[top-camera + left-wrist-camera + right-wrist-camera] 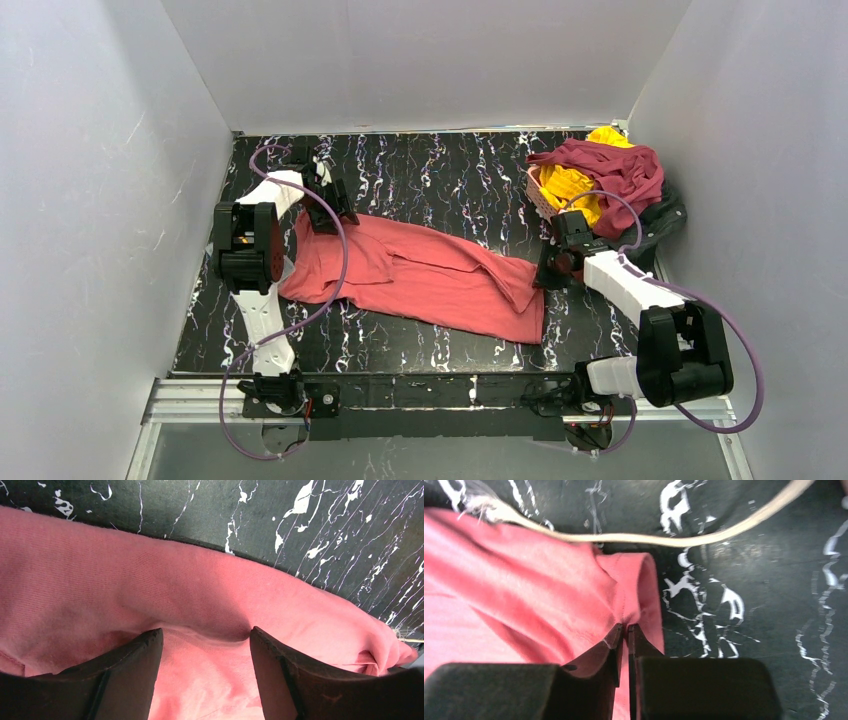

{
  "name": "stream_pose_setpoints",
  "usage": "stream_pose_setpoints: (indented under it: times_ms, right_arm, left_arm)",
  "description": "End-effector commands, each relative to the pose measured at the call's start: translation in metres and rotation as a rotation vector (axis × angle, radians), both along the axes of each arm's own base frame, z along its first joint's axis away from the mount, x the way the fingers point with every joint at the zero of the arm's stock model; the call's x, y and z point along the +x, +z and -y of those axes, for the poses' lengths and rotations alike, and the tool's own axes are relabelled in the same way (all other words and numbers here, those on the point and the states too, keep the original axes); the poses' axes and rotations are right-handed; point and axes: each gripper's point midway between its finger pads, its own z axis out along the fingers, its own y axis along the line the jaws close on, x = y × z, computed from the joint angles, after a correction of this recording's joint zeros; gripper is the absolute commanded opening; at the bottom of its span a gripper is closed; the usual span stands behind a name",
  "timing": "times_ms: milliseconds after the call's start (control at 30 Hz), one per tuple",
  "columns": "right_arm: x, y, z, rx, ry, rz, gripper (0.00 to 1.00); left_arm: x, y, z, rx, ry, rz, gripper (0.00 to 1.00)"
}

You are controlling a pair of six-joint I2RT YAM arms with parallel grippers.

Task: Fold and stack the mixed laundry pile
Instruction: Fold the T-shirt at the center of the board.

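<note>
A salmon-red garment (420, 275) lies spread across the middle of the black marbled table. My left gripper (335, 210) is open over its far left edge; in the left wrist view the fingers (135, 660) straddle a fold of the salmon-red cloth (150, 585). My right gripper (553, 268) is shut on the garment's right edge; in the right wrist view the jaws pinch a ridge of the cloth (629, 595). The dark maroon garment (610, 170), the yellow garment (568, 185) and the charcoal-black garment (665, 215) sit heaped at the far right.
A pink lattice basket (540, 198) sits under the heap at the far right. A thin cream cord (664, 539) lies on the table just beyond the garment's right edge. White walls (120, 200) enclose the table on three sides.
</note>
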Motion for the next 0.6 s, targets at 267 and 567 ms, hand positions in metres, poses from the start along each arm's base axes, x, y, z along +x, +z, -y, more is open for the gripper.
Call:
stream_pose_setpoints:
  times_ms: [267, 567]
  right_arm:
    - [0.0056, 0.0076, -0.0282, 0.159, 0.040, 0.050, 0.36]
    - [0.0023, -0.0008, -0.0291, 0.170, 0.023, 0.029, 0.35]
  left_arm:
    - [-0.0084, -0.0314, -0.0234, 0.078, 0.014, -0.057, 0.64]
    - [-0.0084, -0.0311, -0.0227, 0.075, 0.014, -0.057, 0.64]
